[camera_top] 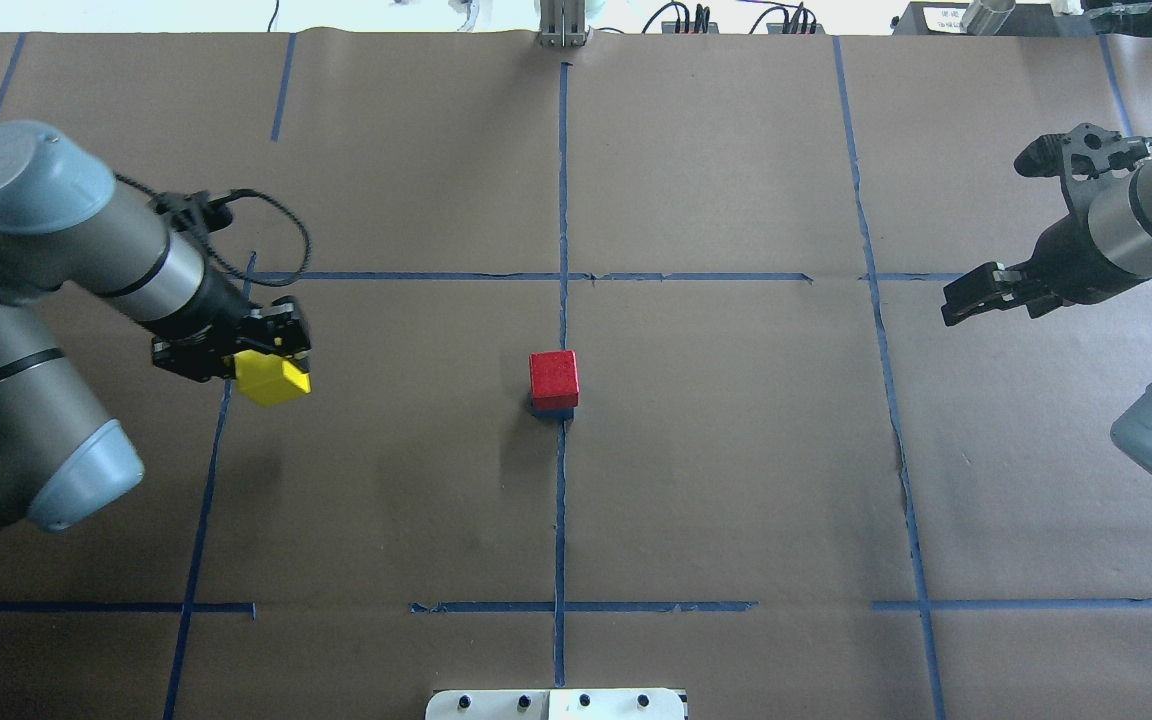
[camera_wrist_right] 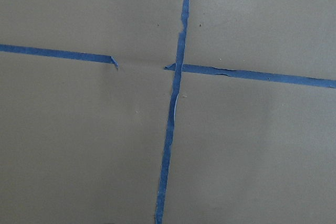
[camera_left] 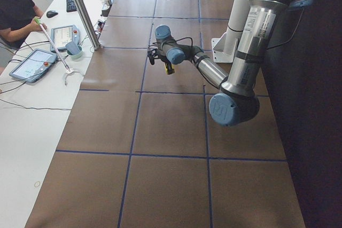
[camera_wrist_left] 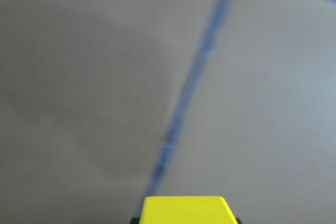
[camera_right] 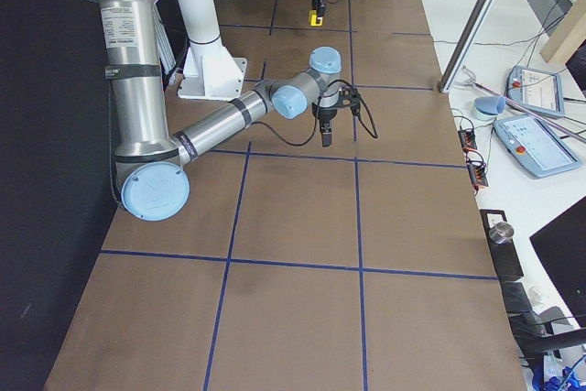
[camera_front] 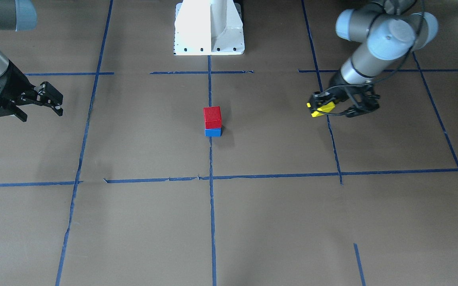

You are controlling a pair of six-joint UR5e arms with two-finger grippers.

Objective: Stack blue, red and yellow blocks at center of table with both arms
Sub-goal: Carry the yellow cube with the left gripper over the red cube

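While the left gripper (camera_top: 271,352) is clamped on the yellow block (camera_top: 276,382), holding it clear of the table (camera_top: 736,480) above a blue tape line well to the robot's left of centre, the red block (camera_top: 553,375) sits on the blue block (camera_front: 213,132) at the table's middle, well apart from both grippers. Far out on the other side, the right gripper (camera_front: 41,112) hangs with its jaws spread, nothing between them.
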